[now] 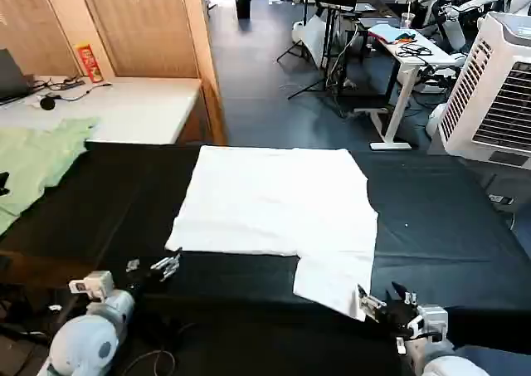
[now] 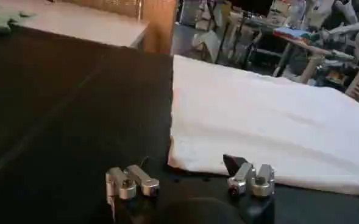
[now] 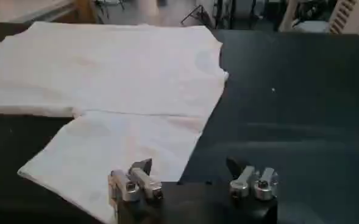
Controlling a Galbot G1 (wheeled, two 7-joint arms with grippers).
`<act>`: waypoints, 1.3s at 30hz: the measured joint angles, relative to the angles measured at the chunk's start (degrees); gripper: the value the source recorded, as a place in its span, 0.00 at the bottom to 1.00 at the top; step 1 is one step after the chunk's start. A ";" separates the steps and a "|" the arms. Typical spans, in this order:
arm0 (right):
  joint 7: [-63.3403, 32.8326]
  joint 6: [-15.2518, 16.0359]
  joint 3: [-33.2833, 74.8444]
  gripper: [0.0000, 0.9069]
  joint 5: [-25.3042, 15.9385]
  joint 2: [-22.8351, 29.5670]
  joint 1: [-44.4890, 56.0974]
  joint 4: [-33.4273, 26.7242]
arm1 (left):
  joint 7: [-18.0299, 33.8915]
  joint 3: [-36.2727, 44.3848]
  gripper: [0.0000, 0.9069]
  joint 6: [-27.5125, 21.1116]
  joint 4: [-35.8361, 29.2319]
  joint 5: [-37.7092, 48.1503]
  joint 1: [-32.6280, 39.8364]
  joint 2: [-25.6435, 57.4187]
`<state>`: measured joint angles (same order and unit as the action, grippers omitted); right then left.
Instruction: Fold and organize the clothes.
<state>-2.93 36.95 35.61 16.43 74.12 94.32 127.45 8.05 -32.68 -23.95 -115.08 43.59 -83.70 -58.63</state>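
Head view: a white T-shirt [image 1: 278, 206] lies flat and plain side up on the black tabletop [image 1: 440, 227], near the middle and toward the far edge. Its main panel runs longer from the robot's left to its right than from near to far, and one sleeve [image 1: 336, 280] juts toward the robot at the near right corner, its tip pointing at the robot's right side. No print or label shows on the upturned surface.

The right gripper [image 1: 388, 303] sits low over the tabletop just beside the tip of that sleeve, jaws spread wide and empty; the right wrist view shows the sleeve edge by one finger [image 3: 133, 182], though contact cannot be judged. The left gripper [image 1: 153, 268] hovers over bare black surface near the shirt's near left corner, apart from the cloth, jaws likewise wide with nothing between them.

A pale green garment [image 1: 37, 164] lies at the table's far left, well apart from the shirt. Behind it stands a white counter [image 1: 141, 106]; a white air cooler [image 1: 494, 90] stands at far right.
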 joint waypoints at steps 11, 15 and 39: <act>0.23 -0.88 -1.26 0.86 -1.63 1.05 -0.43 -1.67 | -0.53 1.83 0.51 1.99 3.63 -3.13 2.06 -1.69; 0.27 -1.00 -1.95 0.73 -2.15 1.45 -0.58 -2.14 | -0.67 1.85 0.20 2.26 5.15 -3.30 2.43 -1.86; -3.08 -1.27 -1.09 0.06 0.19 2.69 3.85 3.41 | -2.18 2.48 0.00 3.23 3.90 -7.81 0.92 -2.91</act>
<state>-6.01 35.68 34.53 16.62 76.81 98.17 130.86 5.87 -30.21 -20.72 -111.18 35.78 -82.79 -61.55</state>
